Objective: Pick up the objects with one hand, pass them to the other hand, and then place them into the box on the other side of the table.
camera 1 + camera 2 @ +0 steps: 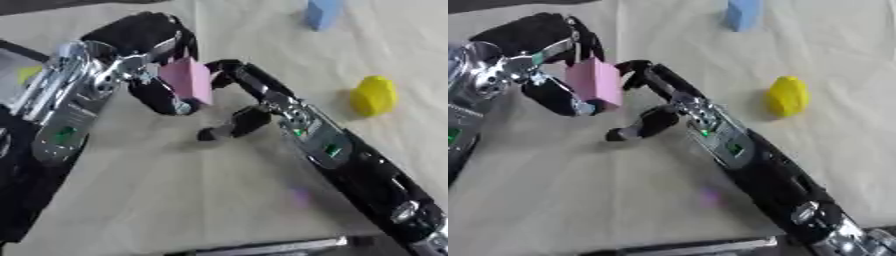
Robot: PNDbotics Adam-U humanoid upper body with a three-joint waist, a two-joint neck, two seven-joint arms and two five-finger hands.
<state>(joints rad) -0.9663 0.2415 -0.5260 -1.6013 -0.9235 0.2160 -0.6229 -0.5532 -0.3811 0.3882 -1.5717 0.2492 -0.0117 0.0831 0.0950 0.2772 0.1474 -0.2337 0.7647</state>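
Note:
A pink block hangs above the table, upper left of centre. My left hand comes in from the left and is shut on it, fingers curled over its top and under its lower edge. My right hand reaches up from the lower right and stands open beside the block's right face. Its fingers arch toward the block's upper right corner, and its thumb points down and left below the block. I cannot tell whether the right fingers touch the block.
A yellow rounded object lies on the beige cloth at the right. A light blue block stands at the top edge. A small yellow-green thing shows at the far left behind my left arm. A faint purple spot marks the cloth.

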